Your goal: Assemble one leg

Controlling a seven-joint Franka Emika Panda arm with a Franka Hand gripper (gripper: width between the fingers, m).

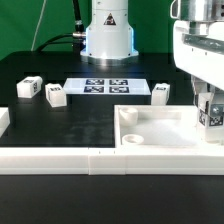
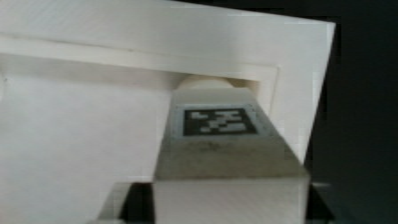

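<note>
My gripper [image 1: 211, 108] is at the exterior view's right, shut on a leg [image 1: 212, 118], a small white block with a black-and-white tag. It holds the leg upright at the right corner of the large white tray-like panel [image 1: 150, 132]. In the wrist view the leg [image 2: 221, 140] runs from between my dark fingers [image 2: 148, 200] down to the panel's corner [image 2: 107, 90]; whether its tip touches the panel cannot be told. My gripper [image 2: 221, 208] grips the leg's near end. Three other legs [image 1: 29, 88] [image 1: 55, 96] [image 1: 161, 92] lie loose on the black table.
The marker board [image 1: 107, 86] lies flat at the table's back middle, before the arm's base [image 1: 108, 35]. A long white rail [image 1: 70, 160] runs along the front edge. A white piece [image 1: 3, 122] shows at the far left edge.
</note>
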